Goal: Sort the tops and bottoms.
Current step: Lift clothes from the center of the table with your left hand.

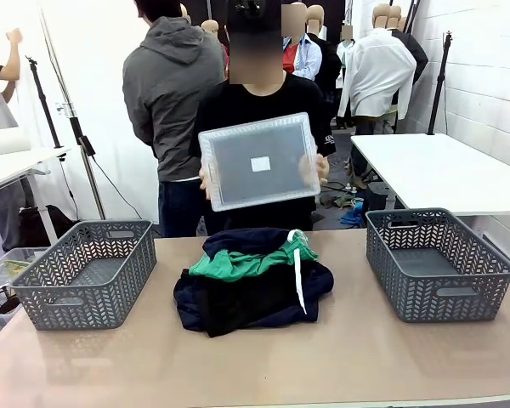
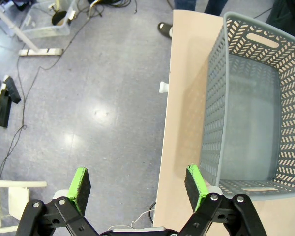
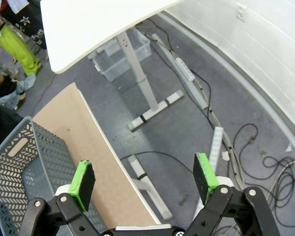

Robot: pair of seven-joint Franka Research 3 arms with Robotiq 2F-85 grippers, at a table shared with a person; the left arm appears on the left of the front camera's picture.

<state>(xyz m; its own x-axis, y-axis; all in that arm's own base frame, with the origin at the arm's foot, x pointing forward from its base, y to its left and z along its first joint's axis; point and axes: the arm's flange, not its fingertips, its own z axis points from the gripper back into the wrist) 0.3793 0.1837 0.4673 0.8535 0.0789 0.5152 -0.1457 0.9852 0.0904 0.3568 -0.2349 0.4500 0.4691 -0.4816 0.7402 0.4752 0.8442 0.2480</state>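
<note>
Far left of the bench (image 1: 263, 365) we log a grey lattice basket (image 1: 87, 272), nothing inside it. From the left wrist view we see the left gripper (image 2: 137, 186) hanging over the floor just off the bench edge. Its jaws are released and spread wide, with nothing between the green pads (image 2: 80, 184). The same basket lies just beyond the nearer pad.

At mid-bench we find one heap of clothing. The bottoms (image 1: 238, 263), bright green, lie crumpled across the top of the heap. Their white drawstring (image 1: 298, 276) trails down the right side over the dark garments (image 1: 246, 306) beneath. The heap sits between the two baskets, touching neither.

Behind the heap a person (image 1: 255, 106) in black stands at the far side, holding a clear plastic tray (image 1: 259, 161) upright at chest height.

Right of the heap we log a second grey basket (image 1: 438, 263), also unfilled. The right gripper (image 3: 143, 178) hovers past that end of the bench. Its jaws are released too, with bare floor and cables between the pads.
</note>
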